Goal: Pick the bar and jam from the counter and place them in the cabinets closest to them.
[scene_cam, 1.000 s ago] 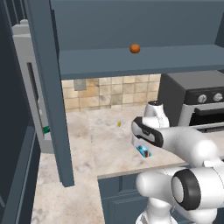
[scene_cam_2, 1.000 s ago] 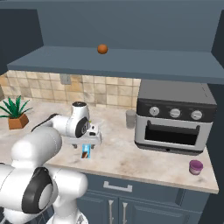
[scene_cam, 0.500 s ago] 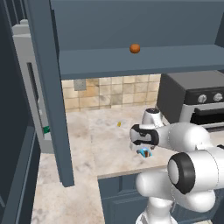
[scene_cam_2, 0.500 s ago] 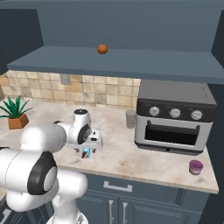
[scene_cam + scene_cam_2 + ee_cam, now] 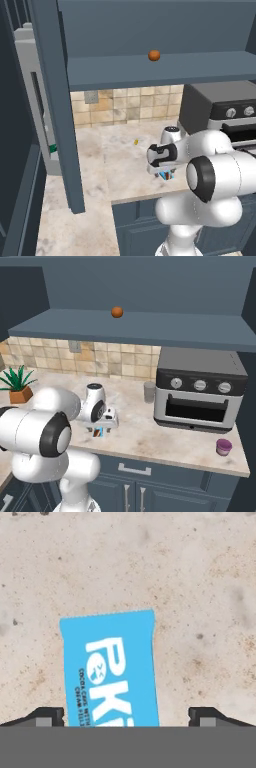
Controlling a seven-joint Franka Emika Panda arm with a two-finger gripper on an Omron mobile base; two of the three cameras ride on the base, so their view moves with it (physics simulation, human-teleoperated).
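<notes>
- Gripper (image 5: 127, 716) sits at the bottom centre of the hand view with its two dark tips spread wide, one at the lower left and one at the lower right, pinching nothing.
- Between those tips lies the bar (image 5: 110, 669), bright blue with white lettering, flat on the counter (image 5: 200, 577) and slightly tilted in the frame; neither tip touches it.
- In the left base view the gripper (image 5: 164, 172) hangs low over the counter (image 5: 120, 160) at centre right, the bar (image 5: 167, 175) showing as a blue sliver beneath it.
- In the right base view the jam (image 5: 223, 446) stands at the lower right on the counter, near its front edge, just below the toaster oven (image 5: 200, 388) and well apart from the bar (image 5: 99, 431).
- An orange-brown ball (image 5: 117, 312) rests on the open shelf of the cabinets (image 5: 150, 323) at upper centre.
</notes>
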